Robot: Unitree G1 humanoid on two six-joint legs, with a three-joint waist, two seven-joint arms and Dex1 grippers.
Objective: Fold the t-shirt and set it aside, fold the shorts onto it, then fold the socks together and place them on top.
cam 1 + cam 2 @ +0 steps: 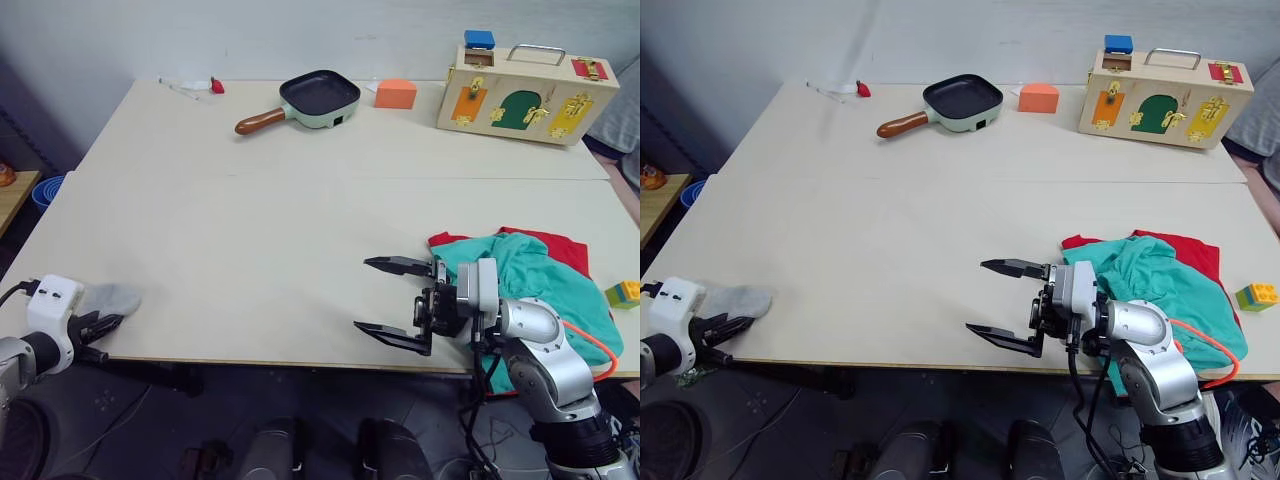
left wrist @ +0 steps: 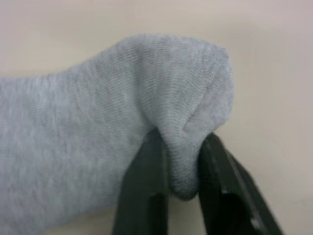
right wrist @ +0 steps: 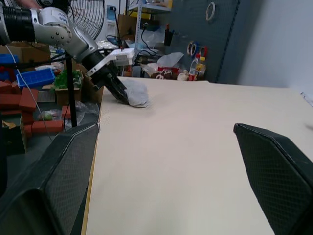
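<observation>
1. Pinching a fold of soft grey ribbed knit, left gripper [image 2: 183,181] clamped on the socks [image 1: 110,297] at the table's [image 1: 250,230] near left edge; fingers [image 2: 144,196] black and smooth, cloth bunched between them.
2. Lying crumpled at the near right: teal shorts [image 1: 520,275], draped over the red t-shirt [image 1: 555,248], thin orange drawstring [image 1: 597,350] looping off the table edge.
3. Hovering just left of the shorts, over bare table: right gripper [image 1: 390,297], jaws spread wide, holding nothing; flat black pads [image 3: 274,171] with a fine cross-hatched texture.
4. Hidden mostly under the shorts: t-shirt, seen as red edges at the back and right; collar and print not visible.
5. Hard to tell whether one sock or two in the left grip.
6. Set along the far edge: dark square pan [image 1: 318,98] with wooden handle, orange block [image 1: 396,94], wooden latch box [image 1: 525,95] with metal handle; toy brick [image 1: 625,293] beside the shorts.
</observation>
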